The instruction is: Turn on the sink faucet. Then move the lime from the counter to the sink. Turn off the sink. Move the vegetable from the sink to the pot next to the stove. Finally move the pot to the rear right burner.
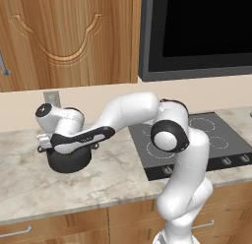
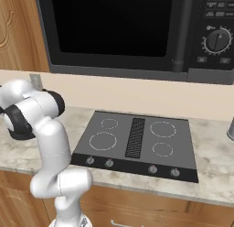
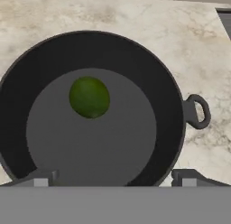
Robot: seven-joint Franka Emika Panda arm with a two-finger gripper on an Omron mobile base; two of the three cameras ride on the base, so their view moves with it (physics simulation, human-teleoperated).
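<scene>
Hand view looking straight down into the pot [image 3: 97, 47]: squat, round, black-walled, with a flat grey floor and one small loop handle [image 3: 197, 111] sticking out at the right edge. Lying on that floor, toward the upper left of centre, the lime [image 3: 89, 97], a small dark green ball with a faintly mottled skin, resting free and touching neither wall. Holding nothing else inside. Sitting on the beige-grey marbled counter [image 3: 135, 17], with a dark corner of the stove [image 3: 224, 20] peeking in at the top right.

Standing wide apart at the bottom of the view, the two finger tips [image 3: 41, 179], one low on the left and one low on the right, straddling the near rim of the pot; gripper [image 3: 113, 180] fully open, clasping nothing, and well clear of the lime. Whether the tips are grazing the rim or hovering just above it: cannot tell.

Left base view showing the pot [image 1: 69, 162] on the counter [image 1: 29, 189] just left of the stove [image 1: 216, 135], with the white hand bending down directly over it and hiding its mouth. Right base view giving the stove [image 2: 137, 139] with its four white rings and the row of knobs [image 2: 132, 165] along the front edge.
</scene>
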